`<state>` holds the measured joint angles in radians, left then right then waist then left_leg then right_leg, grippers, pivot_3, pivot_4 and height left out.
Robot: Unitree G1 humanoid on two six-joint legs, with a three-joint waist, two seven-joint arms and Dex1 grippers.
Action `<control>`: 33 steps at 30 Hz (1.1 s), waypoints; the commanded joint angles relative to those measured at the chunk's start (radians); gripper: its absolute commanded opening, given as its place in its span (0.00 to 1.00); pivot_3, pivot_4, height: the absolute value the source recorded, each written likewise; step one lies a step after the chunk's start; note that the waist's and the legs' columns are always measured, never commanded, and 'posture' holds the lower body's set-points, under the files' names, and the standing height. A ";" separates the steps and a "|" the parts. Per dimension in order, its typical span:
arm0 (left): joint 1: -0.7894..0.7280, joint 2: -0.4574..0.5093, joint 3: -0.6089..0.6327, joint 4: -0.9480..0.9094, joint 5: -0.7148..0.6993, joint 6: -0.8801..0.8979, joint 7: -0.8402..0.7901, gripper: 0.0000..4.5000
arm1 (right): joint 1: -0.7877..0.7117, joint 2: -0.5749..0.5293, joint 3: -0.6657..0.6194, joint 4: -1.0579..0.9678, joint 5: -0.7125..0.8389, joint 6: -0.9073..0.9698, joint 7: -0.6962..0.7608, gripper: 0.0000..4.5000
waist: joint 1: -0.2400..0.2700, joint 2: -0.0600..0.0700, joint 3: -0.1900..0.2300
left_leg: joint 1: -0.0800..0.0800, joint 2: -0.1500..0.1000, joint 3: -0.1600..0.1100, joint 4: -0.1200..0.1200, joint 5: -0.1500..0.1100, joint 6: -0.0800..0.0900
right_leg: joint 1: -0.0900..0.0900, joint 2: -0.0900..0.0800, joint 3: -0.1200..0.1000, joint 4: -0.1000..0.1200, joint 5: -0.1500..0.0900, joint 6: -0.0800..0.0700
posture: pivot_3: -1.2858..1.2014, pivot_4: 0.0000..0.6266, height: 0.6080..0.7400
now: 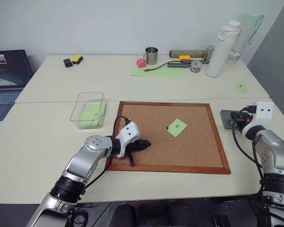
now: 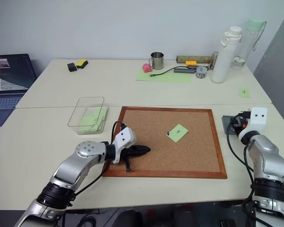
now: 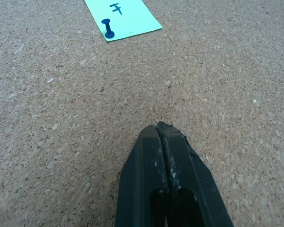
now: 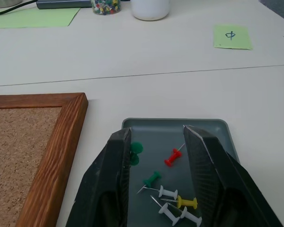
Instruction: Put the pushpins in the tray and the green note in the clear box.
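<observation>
1. Lying in the tray (image 4: 217,126) between my right fingers (image 4: 206,163) are the pushpins (image 4: 173,157): a red one, two dark green ones, a yellow one and some white ones, all loose on the grey floor of the tray.
2. My right gripper (image 4: 157,135) hovers over that tray with its jaws partly apart and nothing between them.
3. That tray sits on the table (image 1: 47,137) just beyond the right edge of the cork board (image 1: 199,142), apart from its wooden frame.
4. Several green notes lie inside the clear box (image 1: 85,97), which stands on the table just off the board's left far corner.
5. Another small green note with a dark mark (image 1: 177,127) lies on the cork near the board's middle, with a dark pin (image 3: 108,28) stuck through its corner.
6. My left gripper (image 3: 160,128) rests low over the cork in the board's near left part, its two black fingers pressed together and holding nothing.
7. Farther back, a large pale green sheet (image 1: 158,71) lies with a cable across it, beside a metal mug (image 1: 151,55) and a pink object (image 1: 141,63).
8. A white bottle (image 1: 222,47) and a clear bottle (image 1: 244,35) stand at the far right, and one more marked green note (image 4: 232,37) lies on the table beyond the tray.
9. A laptop (image 1: 7,75) sits off the table's left side.
</observation>
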<state>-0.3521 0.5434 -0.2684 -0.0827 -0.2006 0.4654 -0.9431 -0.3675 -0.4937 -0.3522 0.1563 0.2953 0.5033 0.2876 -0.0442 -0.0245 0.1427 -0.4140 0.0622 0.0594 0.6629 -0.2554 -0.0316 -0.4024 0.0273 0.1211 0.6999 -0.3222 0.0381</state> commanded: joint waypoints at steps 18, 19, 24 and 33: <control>0.056 0.036 -0.008 -0.029 0.013 0.066 0.007 0.00 | -0.053 -0.034 0.021 0.202 -0.078 -0.189 0.009 0.40 | -0.010 0.000 0.000 | 0.000 0.000 0.000 0.000 0.000 0.000 | 0.000 0.000 0.000 0.000 0.000 0.000 | 0.52 0.24 1.00; 0.056 0.035 -0.009 -0.029 0.013 0.066 0.009 0.00 | -0.054 -0.037 0.019 0.200 -0.078 -0.193 0.008 0.40 | -0.010 0.000 0.000 | 0.000 0.000 0.000 0.000 0.000 0.000 | 0.000 0.000 0.000 0.000 0.000 0.000 | 0.52 0.24 1.00; 0.054 0.031 -0.010 -0.028 0.010 0.066 0.013 0.00 | -0.066 -0.041 0.007 0.159 -0.061 -0.219 0.018 0.40 | -0.010 0.000 0.000 | 0.000 0.000 0.000 0.000 0.000 0.000 | 0.000 0.000 0.000 0.000 0.000 0.000 | 0.52 0.24 1.00; 0.054 0.033 -0.011 -0.024 0.008 0.066 0.009 0.00 | 0.038 -0.002 0.205 -0.281 0.098 -0.028 0.252 0.40 | -0.010 0.001 0.000 | 0.000 0.001 -0.001 0.000 0.000 0.000 | 0.001 0.000 0.000 0.000 0.000 0.000 | 0.52 0.24 1.00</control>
<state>-0.3241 0.5634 -0.2579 -0.1296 -0.2063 0.4969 -0.9292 -0.3679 -0.5013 -0.2331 0.0259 0.3395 0.4206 0.4561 -0.0537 -0.0235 0.1423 -0.4132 0.0629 0.0573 0.6628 -0.2554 -0.0317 -0.4004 0.0277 0.1200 0.6996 -0.3222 0.0381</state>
